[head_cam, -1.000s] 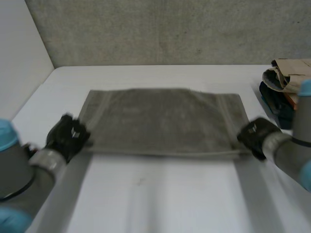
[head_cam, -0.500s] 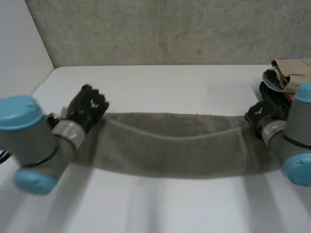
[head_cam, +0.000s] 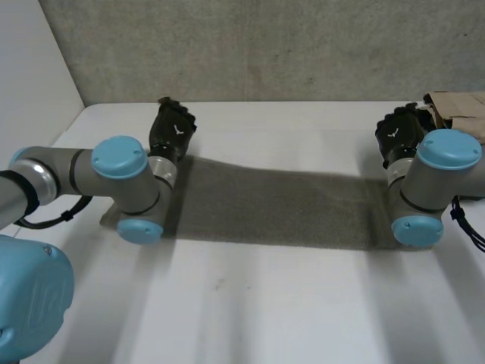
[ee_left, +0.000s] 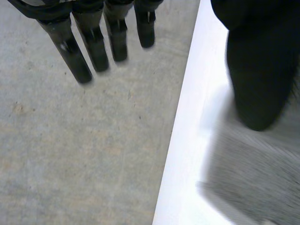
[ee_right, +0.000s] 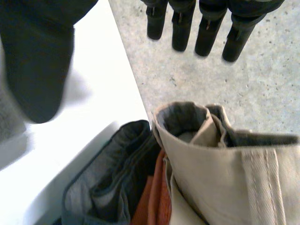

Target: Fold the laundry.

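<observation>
Hands empty at the far corners of a folded towel

Left hand (head_cam: 170,129) had its fingers (ee_left: 75,51) straight and well apart from the thumb (ee_left: 258,70), gripping nothing. Right hand (head_cam: 398,135) was spread the same way, fingers (ee_right: 206,33) straight, nothing in it. Each was near the far edge of the desk (head_cam: 265,303), just past one far corner of the grey towel (head_cam: 273,205). The towel lay flat on the desk as a long strip between the two arms. Beside the right hand sat a pile of clothes (ee_right: 211,154), beige over dark grey and orange, close to the concrete wall (head_cam: 265,45).
</observation>
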Motion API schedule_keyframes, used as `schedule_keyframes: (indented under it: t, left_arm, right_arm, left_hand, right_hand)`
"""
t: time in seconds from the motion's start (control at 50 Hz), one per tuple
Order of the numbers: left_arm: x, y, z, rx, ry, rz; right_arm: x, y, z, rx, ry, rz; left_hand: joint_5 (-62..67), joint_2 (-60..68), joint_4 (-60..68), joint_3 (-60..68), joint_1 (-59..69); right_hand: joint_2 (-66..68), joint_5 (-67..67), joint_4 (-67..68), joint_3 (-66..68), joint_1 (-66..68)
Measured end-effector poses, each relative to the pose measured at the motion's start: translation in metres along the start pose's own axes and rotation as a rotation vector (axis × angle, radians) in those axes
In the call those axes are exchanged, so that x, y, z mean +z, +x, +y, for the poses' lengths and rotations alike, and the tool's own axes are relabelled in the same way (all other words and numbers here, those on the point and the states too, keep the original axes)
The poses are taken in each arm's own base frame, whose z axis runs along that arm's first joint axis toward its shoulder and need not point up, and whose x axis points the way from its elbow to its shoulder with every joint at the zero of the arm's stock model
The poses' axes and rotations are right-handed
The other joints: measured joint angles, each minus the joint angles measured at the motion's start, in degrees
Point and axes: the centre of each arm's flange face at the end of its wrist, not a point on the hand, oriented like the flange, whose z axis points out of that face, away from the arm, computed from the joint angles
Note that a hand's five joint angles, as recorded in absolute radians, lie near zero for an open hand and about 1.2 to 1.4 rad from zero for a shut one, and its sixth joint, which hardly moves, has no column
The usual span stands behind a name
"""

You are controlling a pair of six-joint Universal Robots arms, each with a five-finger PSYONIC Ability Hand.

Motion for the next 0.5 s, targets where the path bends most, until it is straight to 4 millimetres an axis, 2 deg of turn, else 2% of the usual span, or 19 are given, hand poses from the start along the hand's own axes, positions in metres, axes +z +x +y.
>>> schedule_keyframes:
  t: [0.04, 0.16, 0.26, 0.34, 0.38, 0.42, 0.44, 0.5]
  left_arm:
    - [-0.003, 0.004, -0.004, -0.003, 0.008, 0.01]
    - [-0.014, 0.008, -0.014, -0.011, 0.016, 0.037]
    - [-0.035, -0.02, -0.029, -0.066, 0.011, 0.037]
    - [-0.059, -0.042, -0.039, -0.171, 0.012, 0.045]
    - [-0.072, -0.05, -0.043, -0.244, 0.016, 0.057]
    - [-0.076, -0.051, -0.043, -0.265, 0.017, 0.062]
    - [-0.087, -0.056, -0.046, -0.341, 0.023, 0.079]
    - [-0.096, -0.057, -0.047, -0.417, 0.028, 0.101]
  right_arm:
    - [-0.002, -0.001, -0.004, 0.015, 0.007, -0.002]
    - [-0.014, 0.008, -0.012, 0.093, 0.007, -0.021]
    - [-0.046, 0.03, -0.01, 0.227, -0.062, -0.143]
    - [-0.08, 0.044, 0.001, 0.356, -0.171, -0.301]
    - [-0.097, 0.047, 0.009, 0.417, -0.231, -0.38]
    - [-0.101, 0.048, 0.011, 0.433, -0.247, -0.399]
    - [-0.114, 0.05, 0.019, 0.486, -0.296, -0.46]
    - [-0.123, 0.05, 0.029, 0.526, -0.325, -0.496]
  left_hand:
    - [-3.25, -3.06, -3.69, -3.96, -0.46]
    - [-3.27, -3.59, -3.97, -4.28, -0.46]
    - [-3.27, -3.59, -3.97, -4.28, -0.46]
    - [-3.27, -3.74, -3.98, -4.28, -0.46]
    - [-3.27, -3.76, -3.98, -4.28, -0.46]
    - [-3.27, -3.76, -3.98, -4.28, -0.46]
    - [-3.27, -3.76, -3.97, -4.28, -0.46]
    - [-3.27, -3.76, -3.97, -4.28, -0.46]
  right_hand:
    - [-1.61, -2.08, -2.38, -2.47, -0.75]
    - [-1.61, -2.08, -2.89, -2.67, -0.75]
    - [-1.62, -2.09, -2.89, -2.66, -0.75]
    - [-1.28, -0.8, -1.29, -1.57, 0.12]
    - [4.3, 4.5, 4.02, 3.9, 5.08]
    - [6.23, 6.04, 5.52, 5.47, 6.94]
    - [7.98, 8.92, 8.3, 8.26, 9.61]
    - [9.24, 11.25, 10.71, 10.46, 11.93]
